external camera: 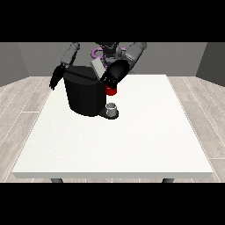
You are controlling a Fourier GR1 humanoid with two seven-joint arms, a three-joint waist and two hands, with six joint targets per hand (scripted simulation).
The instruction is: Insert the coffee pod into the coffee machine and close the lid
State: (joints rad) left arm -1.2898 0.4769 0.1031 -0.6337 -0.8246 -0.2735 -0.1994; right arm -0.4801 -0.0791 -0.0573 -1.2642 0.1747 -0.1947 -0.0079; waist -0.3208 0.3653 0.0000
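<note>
One counter (132,145) — white, with two dark legs showing under its near edge. One black coffee machine (83,94) stands on it, with one grey lid (97,68) tilted up at its top. One red thing at the machine (111,91), and one small grey thing (112,107) on the machine's base — whether it is a cup or a pod cannot be told. Two black hands: one at the view's left (55,79), one near the view's middle, by the machine's lid. One robot.
</note>
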